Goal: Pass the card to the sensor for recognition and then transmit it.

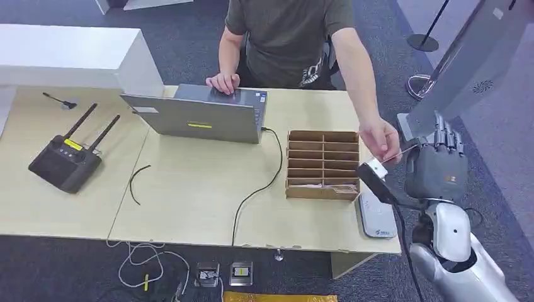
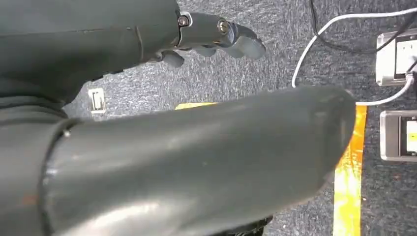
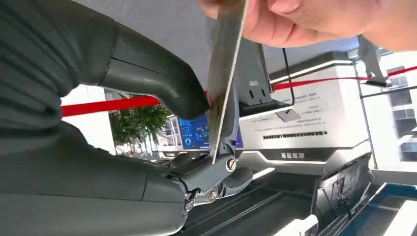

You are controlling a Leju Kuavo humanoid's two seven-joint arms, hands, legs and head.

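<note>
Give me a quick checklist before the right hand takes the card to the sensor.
1. Card between thumb and fingers of the right hand: ok.
2. Person's hand off the card: not ok, it pinches the far edge.
3. Grip firm enough to carry the card alone: cannot tell.
4. Sensor on the table uncovered: ok.
5. Sensor close beside the right hand: ok.
6. Left hand holds nothing: ok, it hangs over the floor.

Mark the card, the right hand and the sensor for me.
card (image 3: 223, 73), right wrist view, its flat face.
right hand (image 1: 436, 165), head view, back of the hand.
sensor (image 1: 376, 217), head view, its top face.
</note>
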